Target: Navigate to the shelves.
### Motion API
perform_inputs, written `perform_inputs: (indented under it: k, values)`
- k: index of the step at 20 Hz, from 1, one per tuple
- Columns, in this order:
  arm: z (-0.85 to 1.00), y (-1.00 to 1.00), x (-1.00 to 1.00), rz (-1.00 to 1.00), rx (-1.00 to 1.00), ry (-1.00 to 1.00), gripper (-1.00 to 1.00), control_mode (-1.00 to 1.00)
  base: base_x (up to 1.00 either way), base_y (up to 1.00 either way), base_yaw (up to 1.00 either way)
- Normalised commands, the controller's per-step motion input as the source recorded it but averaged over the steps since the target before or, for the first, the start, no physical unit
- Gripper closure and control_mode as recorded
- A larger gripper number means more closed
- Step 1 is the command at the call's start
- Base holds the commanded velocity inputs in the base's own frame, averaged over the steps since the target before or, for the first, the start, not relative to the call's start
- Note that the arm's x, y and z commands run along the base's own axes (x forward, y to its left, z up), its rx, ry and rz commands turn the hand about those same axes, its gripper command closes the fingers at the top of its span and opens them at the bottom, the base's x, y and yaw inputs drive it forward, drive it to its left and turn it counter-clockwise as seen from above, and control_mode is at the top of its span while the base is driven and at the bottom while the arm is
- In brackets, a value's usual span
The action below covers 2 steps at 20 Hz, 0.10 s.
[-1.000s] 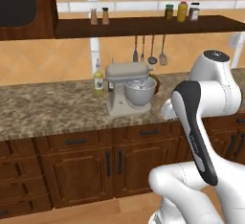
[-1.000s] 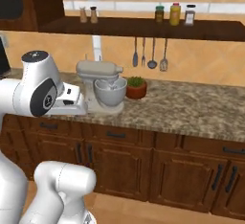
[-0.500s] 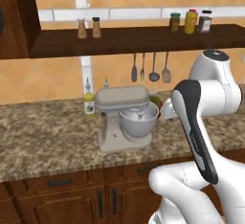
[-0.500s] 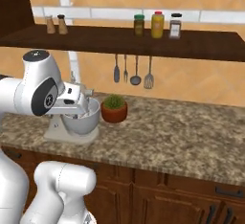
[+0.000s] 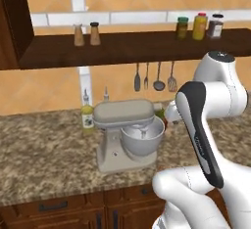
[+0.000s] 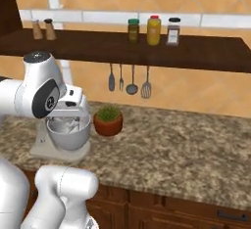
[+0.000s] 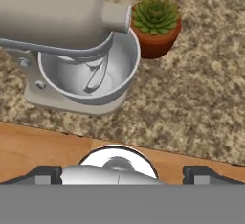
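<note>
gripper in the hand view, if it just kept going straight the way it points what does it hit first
Probably the speckled granite counter, just right of the grey stand mixer's steel bowl and below the potted green succulent. Depth is unclear, so the bowl's rim might come first.

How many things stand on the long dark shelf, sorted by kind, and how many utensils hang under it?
On the shelves:
Small shakers: 2
Jars and bottles at the other end: 3, namely a green-lidded jar, a yellow bottle and a dark-lidded spice jar
Hanging below:
Utensils: 4
Total: 9
</note>
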Motion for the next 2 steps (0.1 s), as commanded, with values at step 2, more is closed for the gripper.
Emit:
perform_inputs:
  k: [2]
  values:
    - [0.0, 0.0, 0.0, 0.0, 0.0, 0.0, -1.0, 1.0, 0.21, -0.15, 0.0]
